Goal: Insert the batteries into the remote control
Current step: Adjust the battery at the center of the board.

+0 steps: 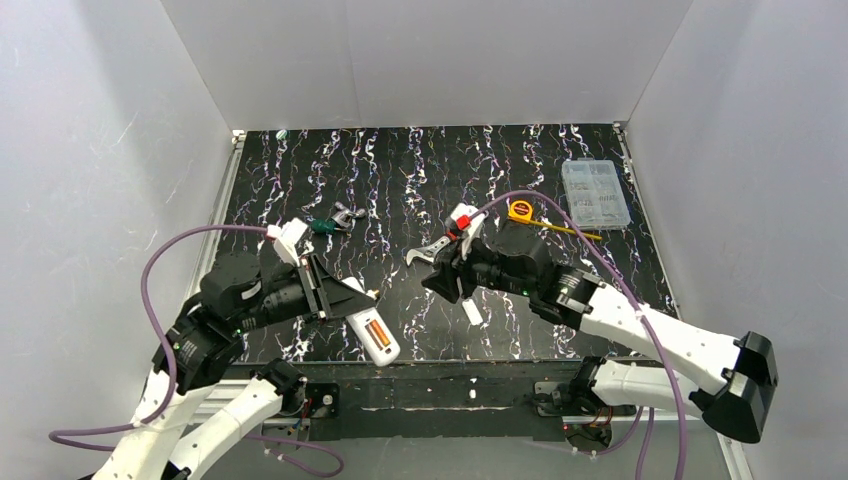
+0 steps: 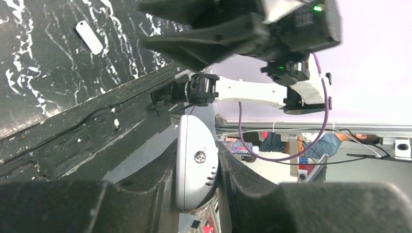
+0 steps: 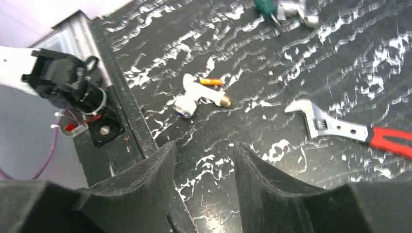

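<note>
My left gripper (image 1: 362,305) is shut on one end of the white remote control (image 1: 373,336) and holds it over the table's near edge. The recess faces up with an orange battery (image 1: 375,333) in it. In the left wrist view the remote (image 2: 196,165) sits end-on between my fingers (image 2: 160,194). A second orange battery (image 3: 212,81) lies on the table against a white tube-shaped tool (image 3: 193,96). My right gripper (image 1: 447,282) is open and empty above the mat, also in its wrist view (image 3: 204,148).
A small flat white cover piece (image 1: 472,311) lies near the right gripper, also in the left wrist view (image 2: 90,37). A red-handled wrench (image 3: 340,128), a green-handled tool (image 1: 333,222), a yellow tape measure (image 1: 520,210) and a clear parts box (image 1: 595,192) lie farther back.
</note>
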Tool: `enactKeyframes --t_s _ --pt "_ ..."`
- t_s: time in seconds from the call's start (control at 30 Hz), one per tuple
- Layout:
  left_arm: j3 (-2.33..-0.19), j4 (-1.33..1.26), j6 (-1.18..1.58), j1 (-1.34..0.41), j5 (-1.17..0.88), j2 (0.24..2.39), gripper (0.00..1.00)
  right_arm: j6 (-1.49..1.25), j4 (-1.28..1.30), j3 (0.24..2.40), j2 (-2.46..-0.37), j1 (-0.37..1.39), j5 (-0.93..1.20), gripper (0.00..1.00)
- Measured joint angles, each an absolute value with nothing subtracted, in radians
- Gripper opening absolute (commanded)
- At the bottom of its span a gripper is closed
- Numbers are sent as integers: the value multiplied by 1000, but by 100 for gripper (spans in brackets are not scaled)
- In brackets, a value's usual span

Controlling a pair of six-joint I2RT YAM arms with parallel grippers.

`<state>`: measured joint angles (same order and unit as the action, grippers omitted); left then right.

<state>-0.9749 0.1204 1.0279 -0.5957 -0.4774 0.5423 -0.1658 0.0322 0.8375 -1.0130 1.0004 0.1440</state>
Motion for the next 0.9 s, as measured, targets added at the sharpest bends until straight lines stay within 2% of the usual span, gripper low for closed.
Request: enactKeyframes --t_s 0.17,0.53,0.67,0.9 --pt "-1077 134 1008 -596 -479 568 0 -237 126 944 -1159 1000 63 55" --pt "-1093 137 1002 -596 -486 597 0 -351 369 1509 -1716 1048 86 57" --pt "-1101 142 1001 -596 -488 597 0 -442 441 1699 -1921 1073 93 51" --pt "-1112 155 998 -596 -489 582 0 -635 519 1800 -2065 1094 100 52"
